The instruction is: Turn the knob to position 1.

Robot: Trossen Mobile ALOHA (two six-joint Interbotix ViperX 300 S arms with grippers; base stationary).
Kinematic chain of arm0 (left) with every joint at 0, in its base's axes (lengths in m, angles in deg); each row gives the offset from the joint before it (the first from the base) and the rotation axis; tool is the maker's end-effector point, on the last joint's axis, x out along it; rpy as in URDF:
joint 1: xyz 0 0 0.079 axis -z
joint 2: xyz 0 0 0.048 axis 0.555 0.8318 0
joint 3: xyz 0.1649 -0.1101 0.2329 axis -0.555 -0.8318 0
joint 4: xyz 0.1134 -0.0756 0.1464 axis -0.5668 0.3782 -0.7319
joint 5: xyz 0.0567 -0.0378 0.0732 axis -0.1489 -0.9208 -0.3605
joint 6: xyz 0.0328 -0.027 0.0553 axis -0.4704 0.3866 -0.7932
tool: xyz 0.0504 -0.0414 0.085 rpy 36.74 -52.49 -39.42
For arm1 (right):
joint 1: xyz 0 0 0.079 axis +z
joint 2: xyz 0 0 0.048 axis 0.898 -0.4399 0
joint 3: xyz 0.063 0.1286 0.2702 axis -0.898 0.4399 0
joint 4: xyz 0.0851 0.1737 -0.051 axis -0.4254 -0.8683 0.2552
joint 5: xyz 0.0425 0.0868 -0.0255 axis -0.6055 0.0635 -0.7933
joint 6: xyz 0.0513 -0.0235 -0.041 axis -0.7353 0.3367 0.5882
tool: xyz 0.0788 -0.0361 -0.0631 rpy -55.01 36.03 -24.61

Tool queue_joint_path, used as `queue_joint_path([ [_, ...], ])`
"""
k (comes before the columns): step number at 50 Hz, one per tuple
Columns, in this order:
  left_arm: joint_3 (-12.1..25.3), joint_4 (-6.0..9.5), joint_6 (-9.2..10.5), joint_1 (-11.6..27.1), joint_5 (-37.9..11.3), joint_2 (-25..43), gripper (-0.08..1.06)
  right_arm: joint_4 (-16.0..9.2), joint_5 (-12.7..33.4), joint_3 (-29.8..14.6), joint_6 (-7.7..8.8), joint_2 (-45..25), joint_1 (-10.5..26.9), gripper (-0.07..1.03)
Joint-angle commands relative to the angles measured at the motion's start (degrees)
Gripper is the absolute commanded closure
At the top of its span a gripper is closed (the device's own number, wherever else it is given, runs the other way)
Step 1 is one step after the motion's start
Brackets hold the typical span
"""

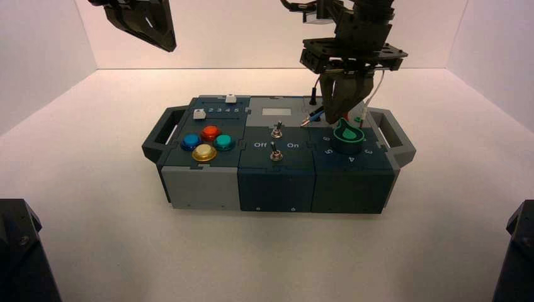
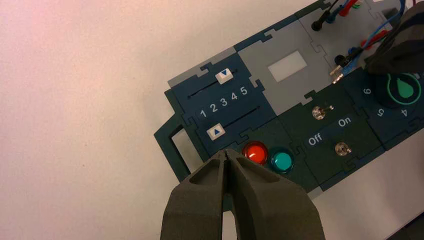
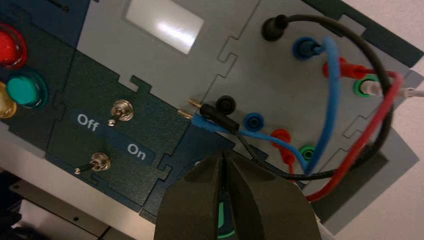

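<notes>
The box (image 1: pixel 276 189) sits on a pale table (image 1: pixel 113 189) between white walls (image 1: pixel 264 38). The right gripper (image 1: pixel 345 104), its fingers together, hides part of the green knob (image 1: pixel 348 139) on the box's near right. The left gripper (image 1: pixel 160 44), fingers together, is cut off.

The end effector (image 3: pixel 223 155) partly hides the knob (image 3: pixel 226 220).

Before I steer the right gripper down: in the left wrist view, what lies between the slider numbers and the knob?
Left wrist view: between the numbers and knob lie the grey panel's white rectangle and the upper toggle switch.
</notes>
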Motion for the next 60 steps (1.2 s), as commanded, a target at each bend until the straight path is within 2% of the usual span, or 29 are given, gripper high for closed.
queue_joint_path([
  [1,1.7,-0.09,-0.35,0.2,0.2,-0.3,1.01,0.2,0.1,-1.3,-0.09,0.8,-0.4,0.99],
  [23,1.7,-0.26,-0.44,0.3,0.2,0.3,1.01,-0.4,0.3,-3.2,0.00,1.6,-0.1,0.99],
  [35,1.8,-0.62,-0.44,0.2,-0.1,1.1,1.01,-1.1,4.5,-3.6,0.00,5.3,0.0,0.99],
  [48,2.3,-0.79,-0.62,0.2,-2.9,1.7,1.01,-1.2,10.0,-0.4,-0.09,12.7,0.1,0.99],
  [60,2.5,-1.23,-0.79,0.2,-4.0,1.4,1.01,-0.9,10.0,4.8,0.35,17.3,0.0,0.99],
])
